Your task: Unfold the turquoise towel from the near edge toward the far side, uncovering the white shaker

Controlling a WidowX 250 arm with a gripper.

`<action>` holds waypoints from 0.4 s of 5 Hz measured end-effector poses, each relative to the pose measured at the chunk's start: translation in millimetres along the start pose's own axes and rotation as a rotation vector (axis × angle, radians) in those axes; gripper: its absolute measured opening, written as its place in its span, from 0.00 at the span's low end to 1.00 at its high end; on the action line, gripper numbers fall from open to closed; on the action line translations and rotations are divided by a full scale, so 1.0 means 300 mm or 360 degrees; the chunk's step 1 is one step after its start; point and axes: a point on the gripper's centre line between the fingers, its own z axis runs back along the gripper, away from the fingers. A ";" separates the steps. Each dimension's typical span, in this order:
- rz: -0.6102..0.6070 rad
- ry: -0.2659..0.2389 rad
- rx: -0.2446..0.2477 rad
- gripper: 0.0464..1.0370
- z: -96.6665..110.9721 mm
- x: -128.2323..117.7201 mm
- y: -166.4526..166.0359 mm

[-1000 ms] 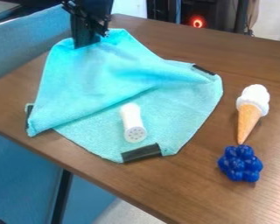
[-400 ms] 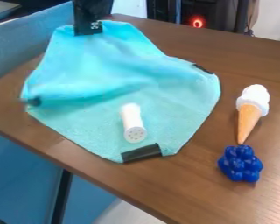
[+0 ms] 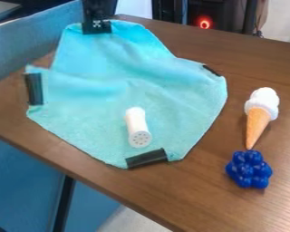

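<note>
A white shaker lies on a turquoise cloth touched by the black tool.

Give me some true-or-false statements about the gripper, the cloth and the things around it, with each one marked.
1. The gripper is at the far end of the cloth. True.
2. The white shaker lies beside the cloth. False: it lies on the cloth.
3. The ice cream cone is off the cloth, to its right in the picture. True.
4. The blue cluster is by the cone's scoop end. False: it is by the pointed tip.
5. The cloth has black patches at its edge. True.
6. The shaker's end with holes faces away from the camera. False: it faces the camera.
</note>
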 end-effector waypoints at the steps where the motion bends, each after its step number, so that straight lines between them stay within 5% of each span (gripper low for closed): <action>1: -0.0095 -0.0084 0.0018 0.02 -0.002 0.012 0.013; 2: -0.0151 -0.0158 0.0070 0.02 -0.012 0.027 0.030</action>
